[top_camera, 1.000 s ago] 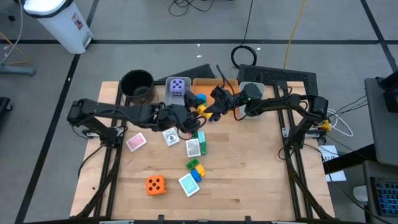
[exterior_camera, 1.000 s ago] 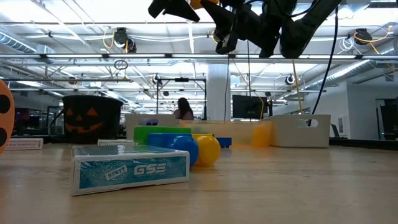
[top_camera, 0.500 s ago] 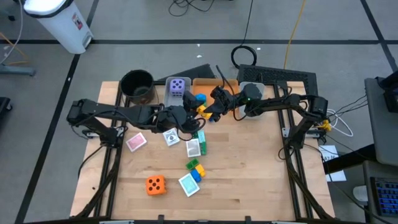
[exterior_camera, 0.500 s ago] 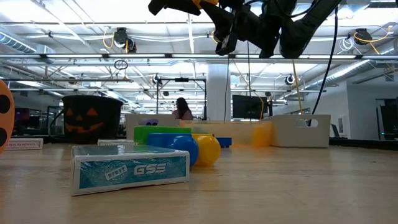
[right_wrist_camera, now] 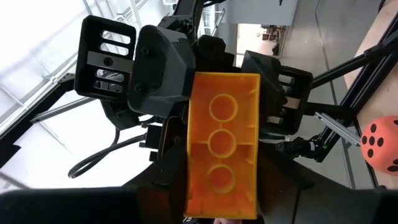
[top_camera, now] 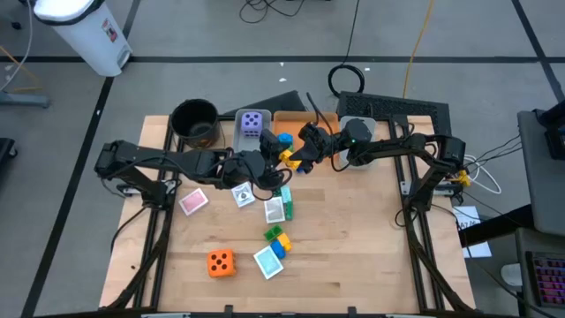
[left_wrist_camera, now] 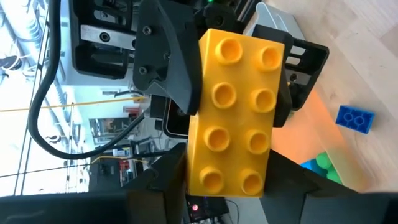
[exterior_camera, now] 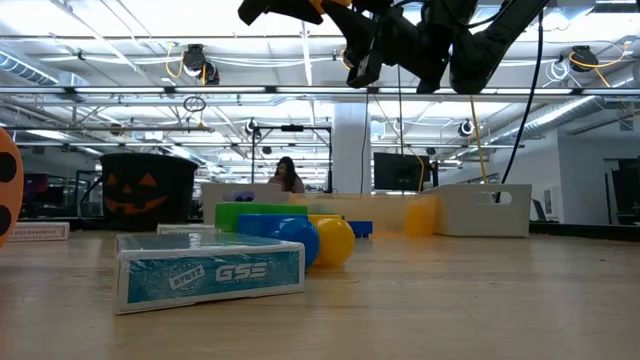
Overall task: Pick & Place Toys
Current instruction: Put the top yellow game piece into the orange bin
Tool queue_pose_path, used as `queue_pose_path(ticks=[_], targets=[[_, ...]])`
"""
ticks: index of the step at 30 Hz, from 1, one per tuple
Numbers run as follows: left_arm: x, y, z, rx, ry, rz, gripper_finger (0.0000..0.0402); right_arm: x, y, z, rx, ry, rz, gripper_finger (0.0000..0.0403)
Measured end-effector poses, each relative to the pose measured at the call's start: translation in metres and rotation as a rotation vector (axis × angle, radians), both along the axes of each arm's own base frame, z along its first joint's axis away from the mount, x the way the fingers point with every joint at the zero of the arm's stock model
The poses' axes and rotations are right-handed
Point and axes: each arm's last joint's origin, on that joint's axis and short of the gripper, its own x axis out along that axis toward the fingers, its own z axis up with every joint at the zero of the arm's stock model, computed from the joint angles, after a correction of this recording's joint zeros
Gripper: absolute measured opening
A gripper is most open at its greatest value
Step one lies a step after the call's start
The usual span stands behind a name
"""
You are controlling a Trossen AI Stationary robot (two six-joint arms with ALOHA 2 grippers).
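A yellow two-by-four brick [top_camera: 288, 158] hangs in the air over the table's far middle, between my two grippers. My left gripper [top_camera: 275, 166] meets it from the left and my right gripper [top_camera: 298, 152] from the right, and both are shut on it. The left wrist view shows the brick's studded top [left_wrist_camera: 239, 106]. The right wrist view shows its hollow underside [right_wrist_camera: 222, 143]. On the table lie an orange die [top_camera: 221, 262], pink [top_camera: 192, 201], white [top_camera: 243, 195] and teal [top_camera: 269, 261] cards, and small bricks [top_camera: 278, 238]. A purple die [top_camera: 253, 121] sits in the grey bin. My left gripper pinches the brick's two long sides [left_wrist_camera: 194, 174] between its two fingers, at the end nearest its wrist. The fingers come from the table's left and lie along the brick. The brick is clear of the table. My right gripper pinches the two long sides [right_wrist_camera: 191, 186] at the brick's other end, between its two fingers. It comes from the table's right, its fingers along the brick, facing the left gripper. The brick bridges the two grippers in mid-air.
A round black pot [top_camera: 195, 122], a grey bin [top_camera: 240, 132] and an orange bin [top_camera: 293, 119] stand along the far edge. A blue brick [top_camera: 283, 140] lies by the bins. A green card [top_camera: 276, 209] lies mid-table. Bare wood spreads over the table's right half [top_camera: 353, 238].
My left gripper's fingers have closed in on the near end of the yellow brick. Both arms have stayed where they were, and the brick has kept its place in the air.
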Motion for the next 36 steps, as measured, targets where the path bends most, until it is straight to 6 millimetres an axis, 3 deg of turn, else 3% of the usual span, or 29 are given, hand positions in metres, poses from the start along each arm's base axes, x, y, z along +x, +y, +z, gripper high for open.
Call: queue_pose_path(ticks=[7,21,36], targets=[[0.0,0.0,0.0,0.0,0.002,0.001,0.0153,0.0,0.0,0.0,0.004,0.004,0.0,0.014],[0.0,0.001,0.0,-0.049,-0.03,0.019,0.0144,-0.001,-0.003,0.0,-0.007,0.005,-0.007,0.0223],[0.0,0.008,0.0,-0.132,-0.087,0.065,0.0143,-0.018,-0.038,0.001,-0.073,-0.009,-0.038,0.0242]])
